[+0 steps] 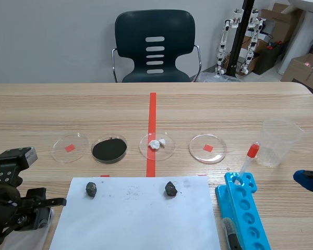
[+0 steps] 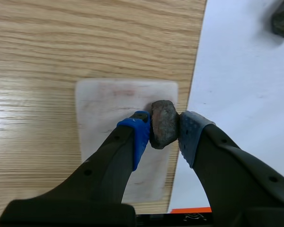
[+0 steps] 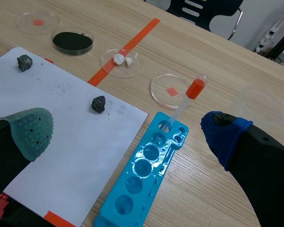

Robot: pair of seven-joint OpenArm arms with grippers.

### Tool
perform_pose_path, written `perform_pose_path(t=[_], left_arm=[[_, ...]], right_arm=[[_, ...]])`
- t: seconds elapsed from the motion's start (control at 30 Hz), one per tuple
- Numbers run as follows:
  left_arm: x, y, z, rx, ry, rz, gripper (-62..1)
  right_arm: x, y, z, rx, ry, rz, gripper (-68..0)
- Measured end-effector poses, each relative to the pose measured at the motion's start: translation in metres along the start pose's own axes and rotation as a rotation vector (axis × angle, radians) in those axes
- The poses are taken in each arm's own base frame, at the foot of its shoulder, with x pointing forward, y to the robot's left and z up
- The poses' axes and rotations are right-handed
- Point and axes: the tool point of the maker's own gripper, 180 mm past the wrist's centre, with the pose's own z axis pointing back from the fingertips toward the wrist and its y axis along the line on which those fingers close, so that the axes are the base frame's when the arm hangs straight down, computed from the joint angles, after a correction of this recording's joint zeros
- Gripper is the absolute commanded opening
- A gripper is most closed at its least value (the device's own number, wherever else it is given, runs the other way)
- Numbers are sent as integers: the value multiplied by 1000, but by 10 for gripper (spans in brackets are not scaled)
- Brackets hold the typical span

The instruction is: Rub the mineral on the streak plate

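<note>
My left gripper (image 2: 164, 130) is shut on a dark grey-brown mineral (image 2: 164, 124), holding it against a white streak plate (image 2: 109, 109) that lies on the wood just left of the white paper (image 2: 241, 94). Faint reddish and grey marks show on the plate. In the scene view the left gripper (image 1: 41, 205) sits low at the table's near left corner, and the plate is mostly hidden under it. Two more dark minerals (image 1: 91, 189) (image 1: 170, 189) rest on the paper (image 1: 141, 219). My right gripper (image 3: 128, 132) is open and holds nothing, above the blue rack (image 3: 144, 170).
Behind the paper stand several dishes: two clear ones with red squares (image 1: 70, 147) (image 1: 207, 148), one with black powder (image 1: 109, 149), one with white lumps (image 1: 156, 144). A blue well rack (image 1: 242, 208) holds a red-capped tube (image 1: 248, 162). A clear plastic cup (image 1: 279, 141) stands at the right.
</note>
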Motion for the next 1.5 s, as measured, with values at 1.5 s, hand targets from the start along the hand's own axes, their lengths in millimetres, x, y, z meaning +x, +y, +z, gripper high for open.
perform_pose_path(t=[1.5], left_arm=[[5,38,4,219,-17,-100,-539]], right_arm=[[0,0,0,0,0,0,4]])
